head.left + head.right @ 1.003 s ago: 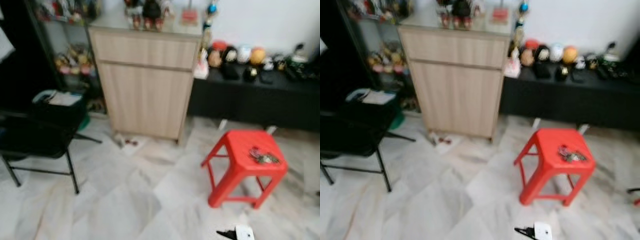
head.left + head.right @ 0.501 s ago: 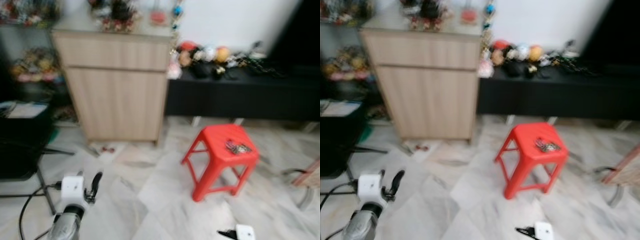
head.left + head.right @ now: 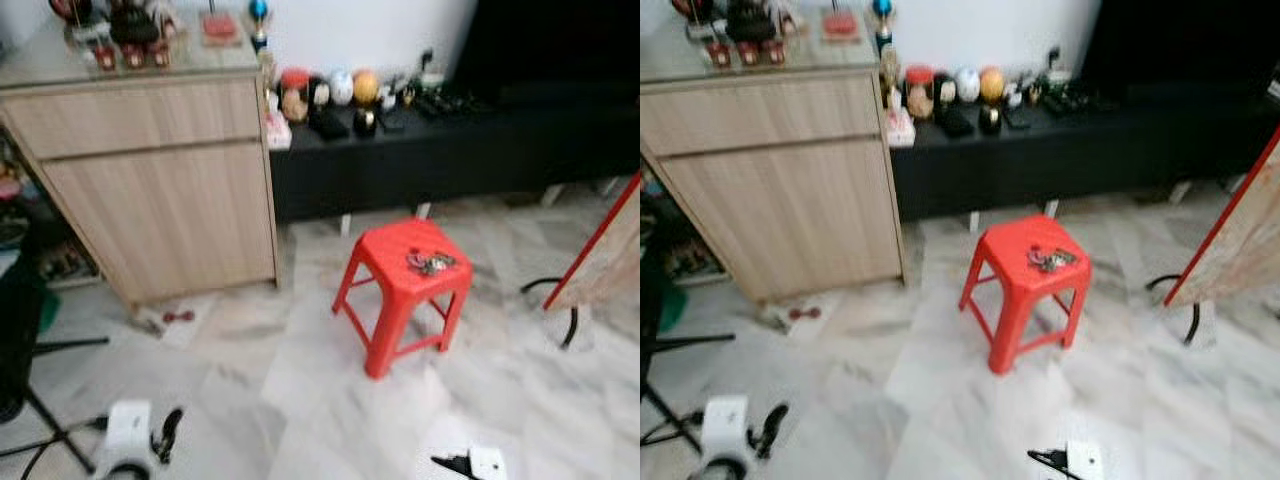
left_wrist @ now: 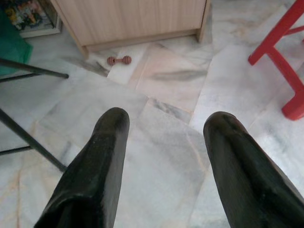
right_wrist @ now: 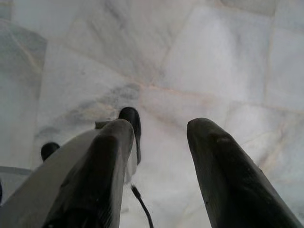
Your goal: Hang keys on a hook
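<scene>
A red stool (image 3: pixel 400 290) is standing on the pale marble floor (image 3: pixel 300 400), in front of a long black bench (image 3: pixel 440 140) that is running along the white wall (image 3: pixel 350 30). Small round figurines (image 3: pixel 325 90) are sitting in a row on the bench. A wooden cabinet (image 3: pixel 150 190) is standing beside it, carrying more trinkets (image 3: pixel 130 40) on top. A small red dumbbell-shaped thing (image 4: pixel 118 60) is lying on the floor near the cabinet's foot. A red-edged board (image 3: pixel 605 255) is leaning at the far right.
</scene>
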### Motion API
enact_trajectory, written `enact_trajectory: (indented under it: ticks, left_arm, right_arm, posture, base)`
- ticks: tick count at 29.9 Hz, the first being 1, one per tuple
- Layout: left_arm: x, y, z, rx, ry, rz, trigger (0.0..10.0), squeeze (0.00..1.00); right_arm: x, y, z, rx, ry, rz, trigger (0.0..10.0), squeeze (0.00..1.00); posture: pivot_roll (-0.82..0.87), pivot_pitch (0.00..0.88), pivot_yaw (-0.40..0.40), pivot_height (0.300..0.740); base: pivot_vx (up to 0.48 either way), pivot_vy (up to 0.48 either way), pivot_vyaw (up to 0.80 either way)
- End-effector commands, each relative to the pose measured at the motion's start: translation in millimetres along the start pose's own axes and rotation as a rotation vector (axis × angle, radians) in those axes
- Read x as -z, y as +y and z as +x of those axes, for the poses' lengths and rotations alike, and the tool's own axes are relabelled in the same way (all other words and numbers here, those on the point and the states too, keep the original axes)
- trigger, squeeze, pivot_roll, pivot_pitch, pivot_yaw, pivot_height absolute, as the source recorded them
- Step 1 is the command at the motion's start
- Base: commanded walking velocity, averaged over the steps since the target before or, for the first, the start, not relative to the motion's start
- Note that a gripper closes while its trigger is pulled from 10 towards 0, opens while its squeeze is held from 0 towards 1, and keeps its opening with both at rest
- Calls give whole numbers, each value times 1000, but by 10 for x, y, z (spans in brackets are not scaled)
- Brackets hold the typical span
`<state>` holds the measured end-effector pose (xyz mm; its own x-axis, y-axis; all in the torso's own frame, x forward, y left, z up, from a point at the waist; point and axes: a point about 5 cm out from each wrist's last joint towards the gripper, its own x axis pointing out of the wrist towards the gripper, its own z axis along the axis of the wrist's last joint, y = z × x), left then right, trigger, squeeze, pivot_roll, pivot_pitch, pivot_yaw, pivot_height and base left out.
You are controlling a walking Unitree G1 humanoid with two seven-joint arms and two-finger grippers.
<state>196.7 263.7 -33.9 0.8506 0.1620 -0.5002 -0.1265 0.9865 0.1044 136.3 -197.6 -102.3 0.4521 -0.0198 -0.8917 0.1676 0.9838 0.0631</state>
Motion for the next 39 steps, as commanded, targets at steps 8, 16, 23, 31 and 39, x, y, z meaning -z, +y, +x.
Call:
enact_trajectory:
  ticks: [8, 16, 23, 31, 39]
  left_arm:
    - [623, -16, -204, 19, 375, 85, 10000, 0]
    - [571, -142, -127, 25, 366, 80, 10000, 0]
    - [490, 89, -138, -101, 272, 73, 10000, 0]
    - [-21, 230, 21, -129, -42, 23, 10000, 0]
    - [-719, -129, -165, 27, -499, 44, 10000, 0]
  right_arm:
    - [-48, 45, 11, 9, -28, 50, 10000, 0]
    - [-111, -38, -1, 123, -96, 28, 10000, 0]
    - [-904, -180, -156, 227, -582, 22, 10000, 0]
    - [-1209, -33, -271, 145, -781, -33, 10000, 0]
    - [-1131, 70, -434, 40, -892, -159, 10000, 0]
  posture:
    - [55, 0, 6, 740]
    - [62, 0, -15, 740]
    - [27, 0, -1, 740]
    - [24, 0, -12, 740]
    - [1, 0, -13, 740]
  base:
    - [0, 0, 0]
    - [0, 0, 0]
    - [0, 0, 0]
    - [0, 0, 0]
    - [0, 0, 0]
